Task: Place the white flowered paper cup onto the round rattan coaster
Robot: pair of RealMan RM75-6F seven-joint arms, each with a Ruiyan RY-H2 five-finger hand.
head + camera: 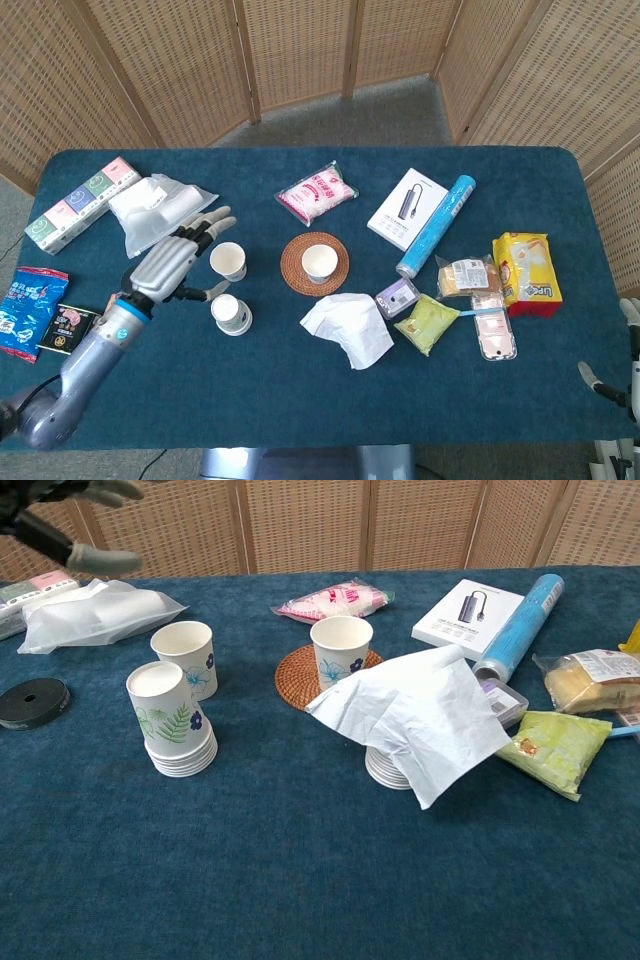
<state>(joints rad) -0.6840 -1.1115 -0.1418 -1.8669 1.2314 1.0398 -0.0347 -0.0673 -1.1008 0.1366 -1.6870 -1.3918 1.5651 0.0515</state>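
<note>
Head view: I see the white flowered paper cup (320,262) standing upright and mouth-up on the round rattan coaster (293,272), near the middle of the blue counter (300,400). Nothing grips it. My left hand (175,262) sits well left of the coaster with its fingers (212,216) spread apart and holding nothing. 1 single cup (228,260) stands well below the raised hand; the fingers do not touch it. A cup stack (232,314) stands just in front of that cup. My right hand (592,378) shows only as a sliver at the right counter edge, so I cannot tell how its fingers lie.

In the chest view, the same cup (341,648) rests on the coaster (296,677), blue flowers facing the camera. A crumpled white tissue (420,715) lies just right of the coaster, draped over another low stack. A white box (468,611) and a blue tube (520,625) lie further right.
</note>
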